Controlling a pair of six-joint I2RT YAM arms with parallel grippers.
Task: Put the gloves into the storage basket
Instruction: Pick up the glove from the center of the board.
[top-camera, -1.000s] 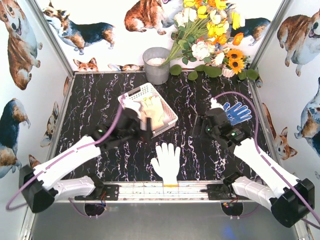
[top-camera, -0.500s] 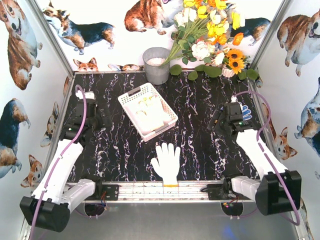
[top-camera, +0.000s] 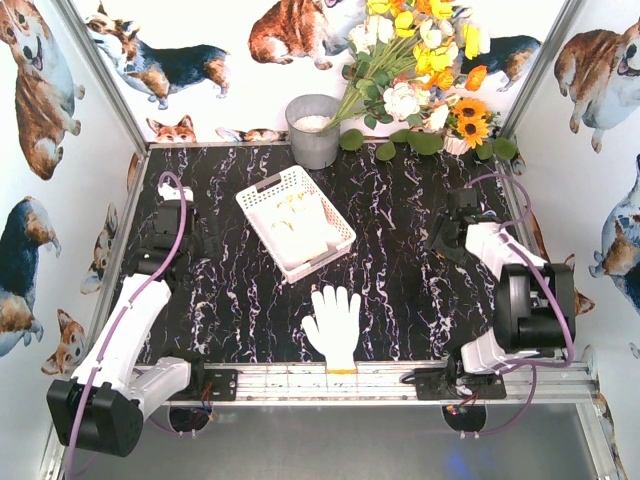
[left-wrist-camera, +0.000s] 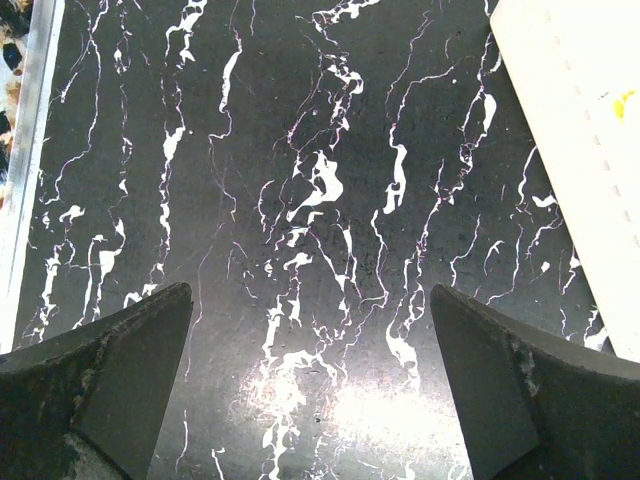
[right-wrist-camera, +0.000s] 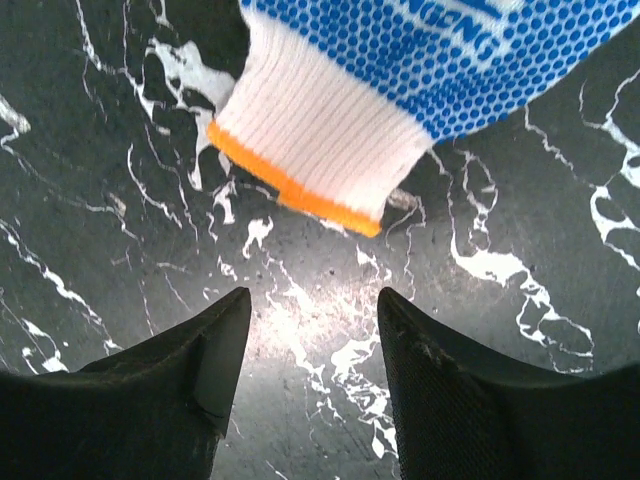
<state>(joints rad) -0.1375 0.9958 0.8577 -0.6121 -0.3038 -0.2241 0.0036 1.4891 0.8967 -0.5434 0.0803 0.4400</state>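
Black marbled table (top-camera: 400, 290); my right hand (right-wrist-camera: 313, 310) hangs released near the blue-dotted glove (right-wrist-camera: 450, 60), whose white ribbed cuff is edged orange. My left hand (left-wrist-camera: 310, 340) is released too.

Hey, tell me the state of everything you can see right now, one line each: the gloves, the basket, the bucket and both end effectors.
storage basket: upright on the table, holding gloves.
white glove: flat on the table, outside the basket, ungrasped.
blue-dotted glove: lying on the table, ungrasped.
left end effector: open, empty, over bare table.
right end effector: open, empty, just short of the blue-dotted glove's cuff.
grey bucket: upright.
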